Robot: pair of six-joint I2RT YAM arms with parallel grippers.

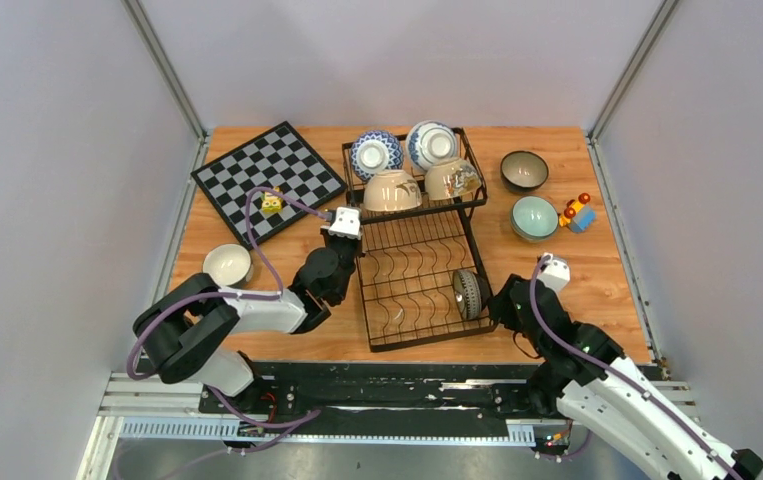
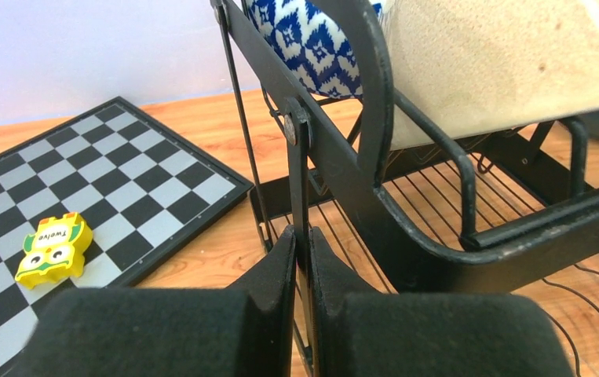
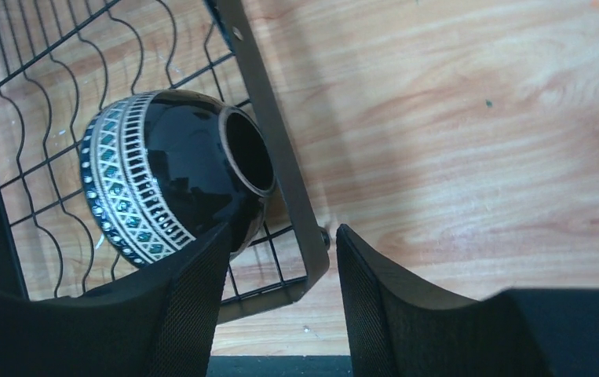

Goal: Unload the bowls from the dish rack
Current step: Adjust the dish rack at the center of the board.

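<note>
Your left pincer [image 2: 302, 237] pinches an upright of the dish rack [image 2: 437, 255], likely steadying it, while your spread right pincer [image 3: 282, 237] straddles the rack's lower right rim to grip it beside the dark bowl [image 3: 162, 173] lying sideways there.

Left fingers [image 2: 272, 275] pinched nearly together; right fingers [image 3: 194, 298] spread apart

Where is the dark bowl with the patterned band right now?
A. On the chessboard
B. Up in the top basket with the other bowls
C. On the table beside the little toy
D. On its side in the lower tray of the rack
D: the dark bowl lies tipped on its side on the wavy wire floor of the rack, close to the tray's right edge.
</note>
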